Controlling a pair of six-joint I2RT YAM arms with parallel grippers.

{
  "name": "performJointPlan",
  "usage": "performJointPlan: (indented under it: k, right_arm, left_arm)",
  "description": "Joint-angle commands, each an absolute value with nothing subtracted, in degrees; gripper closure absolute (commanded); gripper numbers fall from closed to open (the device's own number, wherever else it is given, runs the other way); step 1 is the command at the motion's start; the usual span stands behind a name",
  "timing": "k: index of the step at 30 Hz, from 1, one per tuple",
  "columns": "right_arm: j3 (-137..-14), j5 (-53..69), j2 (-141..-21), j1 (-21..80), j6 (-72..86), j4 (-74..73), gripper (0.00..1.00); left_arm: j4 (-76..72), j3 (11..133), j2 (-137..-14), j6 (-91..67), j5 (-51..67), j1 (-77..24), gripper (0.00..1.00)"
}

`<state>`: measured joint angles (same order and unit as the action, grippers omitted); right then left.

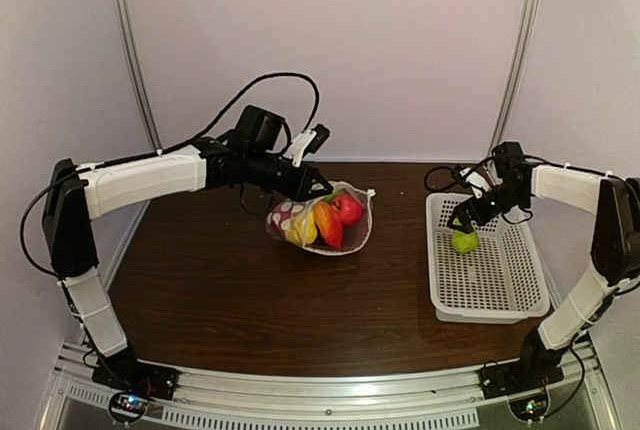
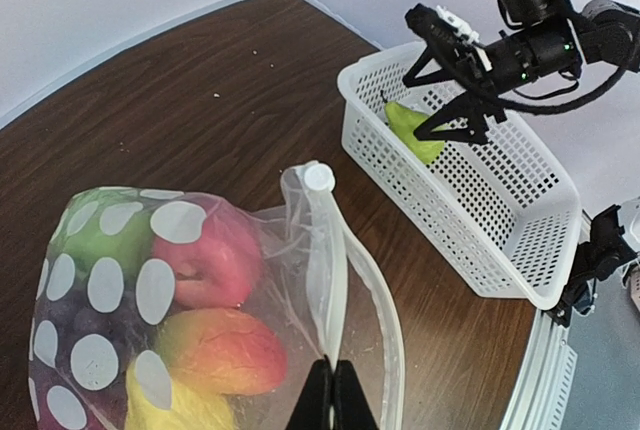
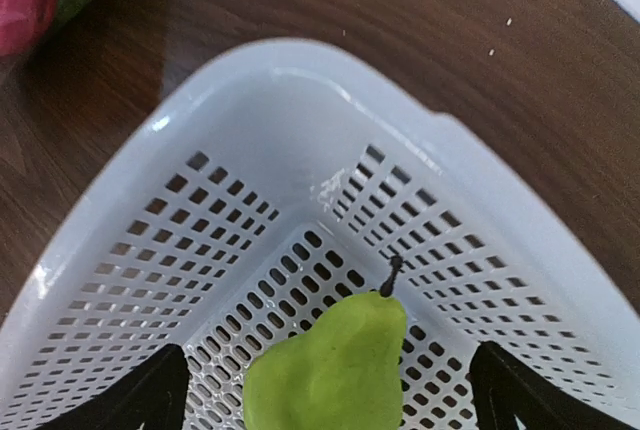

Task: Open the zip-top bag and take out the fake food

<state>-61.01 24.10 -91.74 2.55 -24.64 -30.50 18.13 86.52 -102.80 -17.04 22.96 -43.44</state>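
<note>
Dark wooden table point(image 1: 250, 290), pale walls. Near right, my right claw point(image 1: 464, 222) gapes empty over the white basket point(image 1: 500, 295), a green pear point(image 1: 464, 241) loose below. Farther, centre, my left claw point(image 2: 333, 390) is pinched shut on the zip-top bag point(image 1: 300, 220) at its stiffer rim. The film looks floppy and slippery, the fake food point(image 1: 345, 208) light.

A clear bag point(image 2: 160, 285) printed with white round dots lies near the middle of the dark brown, wood-grained table point(image 1: 250, 290). Through the plastic we make out a red fruit point(image 1: 347, 208), an orange-red fruit point(image 1: 328, 223), a yellow lemon point(image 1: 303, 227) and a green apple point(image 2: 105, 240). Toward the table's right edge, a white basket point(image 1: 487, 310) patterned with rows of small holes carries a bright green pear point(image 1: 464, 241) with a dark stem. The left arm point(image 1: 140, 178) and right arm point(image 1: 570, 188) are white with black joints.
</note>
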Motion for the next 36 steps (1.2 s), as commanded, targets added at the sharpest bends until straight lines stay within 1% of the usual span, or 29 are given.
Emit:
performJointPlan:
  k: [1,3,6,8,11,16,19,24,29,36]
  right_arm:
    - [-67.23,25.63,-86.13,3.37,-22.24,-35.62,0.00]
    - [-69.13,27.20,-84.30,5.04,-22.45,-37.08,0.04]
    - [-70.39,28.57,-81.16,10.25,-23.24,-36.72,0.12]
    - [-70.61,27.17,-79.54,15.31,-22.61,-35.30,0.15]
    - [-71.81,25.52,-78.74,24.08,-24.03,-34.46,0.22]
    - [-75.00,26.08,-83.06,32.93,-26.37,-33.63,0.35]
    - [-76.68,24.14,-86.57,37.32,-26.15,-32.83,0.44]
    - [-79.66,22.45,-91.71,41.89,-23.98,-30.84,0.55]
    - [-80.80,19.03,-94.40,43.04,-19.16,-24.88,0.61]
    - [-86.23,18.42,-100.83,44.95,-17.52,-23.16,0.62]
  left_arm:
    - [18.01,88.41,-103.78,-16.52,23.90,-43.02,1.00]
    - [18.10,88.49,-103.80,-16.52,23.91,-43.07,1.00]
    - [18.11,88.50,-103.80,-16.61,23.68,-43.07,1.00]
    - [18.10,88.51,-103.95,-16.85,23.81,-43.06,1.00]
    - [18.09,88.49,-104.21,-17.11,23.99,-43.07,1.00]
    - [18.11,88.84,-104.24,-18.26,24.33,-42.68,1.00]
    - [18.11,88.85,-104.16,-18.99,24.13,-42.37,1.00]
    - [17.38,88.54,-103.68,-20.66,24.02,-42.13,1.00]
    - [14.29,86.31,-102.35,-24.63,24.61,-40.35,1.00]
    - [5.04,81.57,-101.43,-33.06,33.11,-36.71,1.00]
